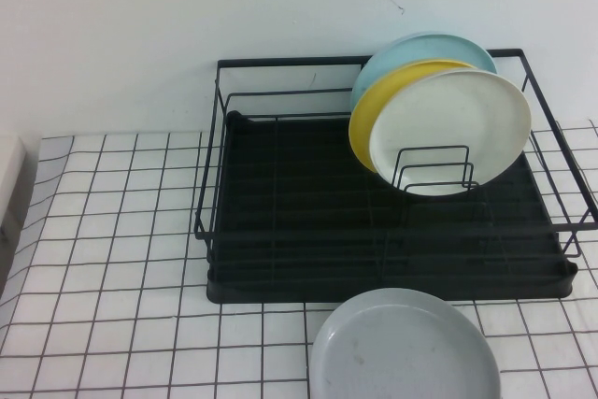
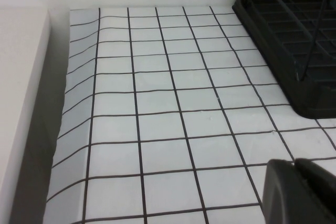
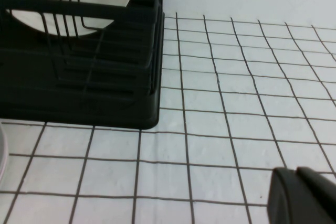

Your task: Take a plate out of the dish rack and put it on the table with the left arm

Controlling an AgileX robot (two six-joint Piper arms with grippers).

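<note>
- The grey plate (image 1: 404, 348) lies flat on the table (image 1: 112, 231), just in front of the dish rack (image 1: 280, 231), near the rack's front edge.
- No arm shows in the high view.
- The left gripper (image 2: 302, 192) appears only as a dark corner in its own wrist view, low over bare table; its fingers are closed on nothing.
- From the left gripper, the rack's black tray (image 2: 294, 51) sits ahead and off to one side, well apart from it.
- The right gripper (image 3: 304, 195) is likewise a dark corner in its wrist view, above the table; its fingers are closed on nothing.
- From the right gripper, the rack's corner (image 3: 149, 114) lies ahead and across from it, apart.
- In the rack stand three plates, tilted against the dividers: a white plate (image 1: 450, 131) in front, a yellow plate (image 1: 369, 114) behind it, a pale blue plate (image 1: 411, 49) at the back.
</note>
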